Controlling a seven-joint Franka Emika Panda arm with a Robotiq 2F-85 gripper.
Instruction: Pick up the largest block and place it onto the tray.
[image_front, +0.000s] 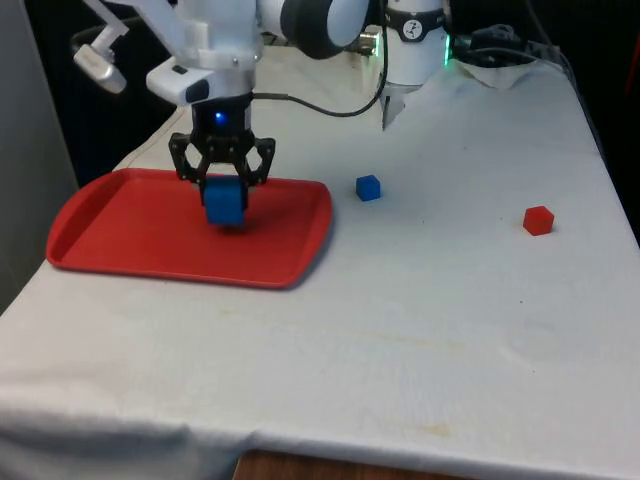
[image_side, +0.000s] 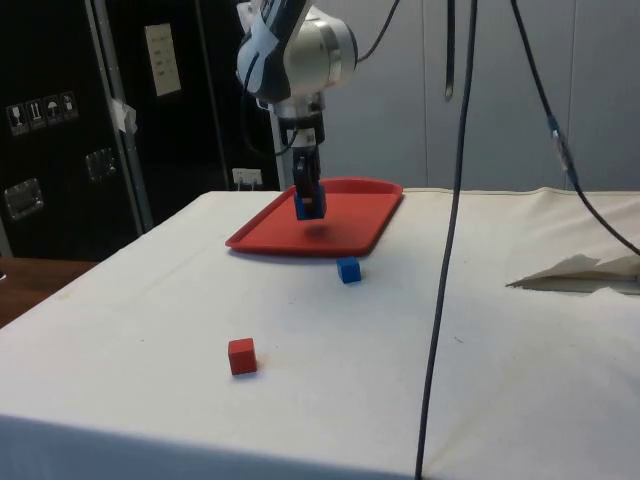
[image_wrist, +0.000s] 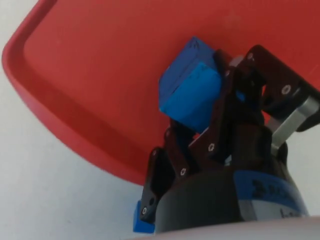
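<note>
The largest block, a blue cube (image_front: 225, 203) (image_side: 309, 204) (image_wrist: 190, 92), is held over the red tray (image_front: 130, 240) (image_side: 350, 225) (image_wrist: 100, 75), at or just above its floor. My gripper (image_front: 224, 192) (image_side: 309, 197) is shut on the cube from above. In the wrist view the cube sits tilted between the black fingers (image_wrist: 220, 120), with the tray's floor behind it.
A small blue block (image_front: 368, 187) (image_side: 348, 270) (image_wrist: 141, 225) lies on the white cloth just off the tray's edge. A small red block (image_front: 538, 220) (image_side: 241, 356) sits farther out toward the front view's right. A black cable (image_side: 445, 250) hangs in the side view.
</note>
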